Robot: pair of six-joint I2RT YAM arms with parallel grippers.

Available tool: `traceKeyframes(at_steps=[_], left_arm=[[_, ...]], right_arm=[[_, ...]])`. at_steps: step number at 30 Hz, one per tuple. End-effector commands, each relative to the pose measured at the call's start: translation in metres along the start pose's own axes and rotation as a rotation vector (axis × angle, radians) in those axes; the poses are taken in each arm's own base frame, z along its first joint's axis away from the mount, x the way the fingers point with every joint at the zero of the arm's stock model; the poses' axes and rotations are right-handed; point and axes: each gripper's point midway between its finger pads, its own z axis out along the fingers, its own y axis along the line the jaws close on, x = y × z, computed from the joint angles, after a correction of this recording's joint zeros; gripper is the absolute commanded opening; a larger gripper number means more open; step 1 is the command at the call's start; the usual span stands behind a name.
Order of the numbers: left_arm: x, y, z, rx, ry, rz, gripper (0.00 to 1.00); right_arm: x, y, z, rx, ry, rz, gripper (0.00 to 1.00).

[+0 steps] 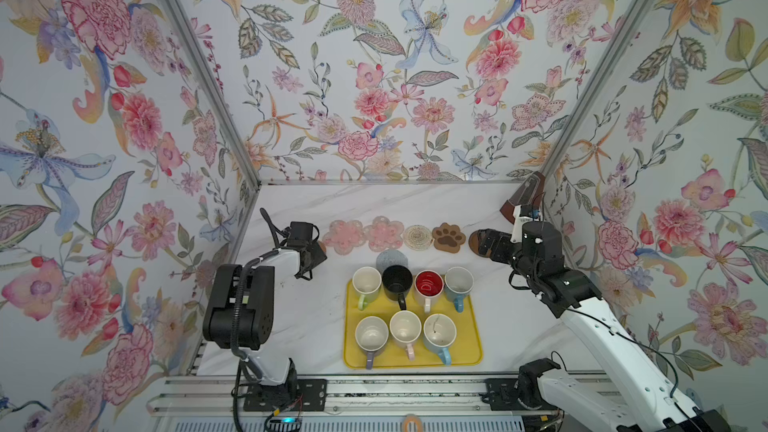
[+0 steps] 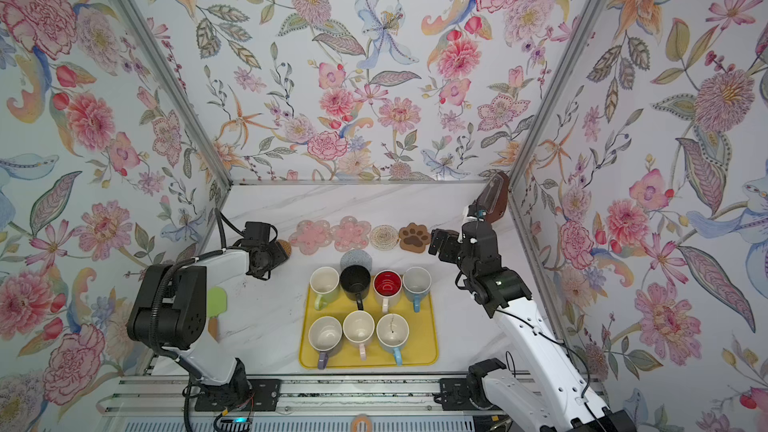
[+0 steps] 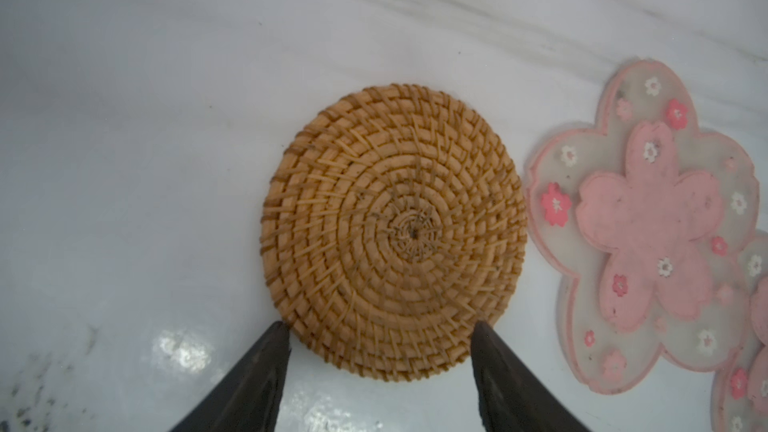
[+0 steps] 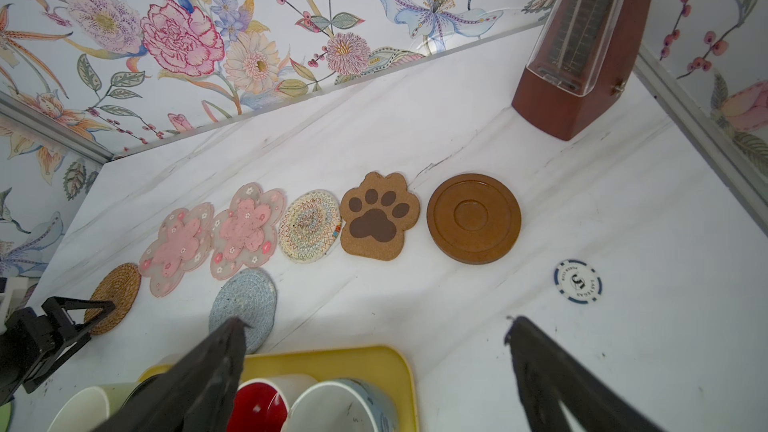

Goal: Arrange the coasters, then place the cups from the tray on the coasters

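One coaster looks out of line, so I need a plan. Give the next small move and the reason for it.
Probably swing the left gripper over to the grey speckled coaster to pick it up. Its fingers stand open, the rattan coaster lies flat at the row's end, and the grey one alone lies out of the row, by the far rim of the tray.

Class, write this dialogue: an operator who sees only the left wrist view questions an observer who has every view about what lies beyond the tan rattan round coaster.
Operator: Has the second step begun?
Observer: No, all seven handled mugs stand on the yellow rectangular tray.
Operator: Is the arranging finished?
Observer: No, the grey speckled round coaster lies apart from the row of six coasters, nearer the tray.
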Motion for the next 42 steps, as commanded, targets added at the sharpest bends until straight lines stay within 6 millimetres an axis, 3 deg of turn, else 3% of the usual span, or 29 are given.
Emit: traceKeyframes(at_steps=[1, 12, 22, 26, 34, 35, 42], left_arm=[[0.014, 0.017, 0.011, -0.047, 0.076, -0.019, 0.72], [-0.003, 0.021, 0.018, -0.04, 0.068, -0.04, 0.72], [-0.03, -0.004, -0.046, 0.089, -0.052, -0.018, 0.72], [-0.027, -0.013, -0.057, 0.114, -0.068, -0.001, 0.73], [-0.013, -0.04, -0.046, 0.155, -0.038, 0.023, 0.73], [-0.008, -0.038, -0.036, 0.14, -0.017, 0.024, 0.73], [-0.003, -0.041, -0.015, 0.137, 0.006, 0.002, 0.73]], right_arm=[[0.002, -0.008, -0.004, 0.027, -0.002, -0.006, 0.99], [0.003, -0.011, -0.007, 0.039, -0.003, -0.006, 0.99], [0.005, -0.011, -0.004, 0.04, 0.01, -0.002, 0.99], [0.006, -0.009, -0.001, 0.031, 0.018, 0.005, 0.99], [0.005, -0.009, -0.005, 0.032, 0.011, 0.007, 0.99], [0.005, -0.01, -0.006, 0.035, 0.01, 0.006, 0.99], [0.006, -0.012, -0.01, 0.039, 0.007, 0.007, 0.99]])
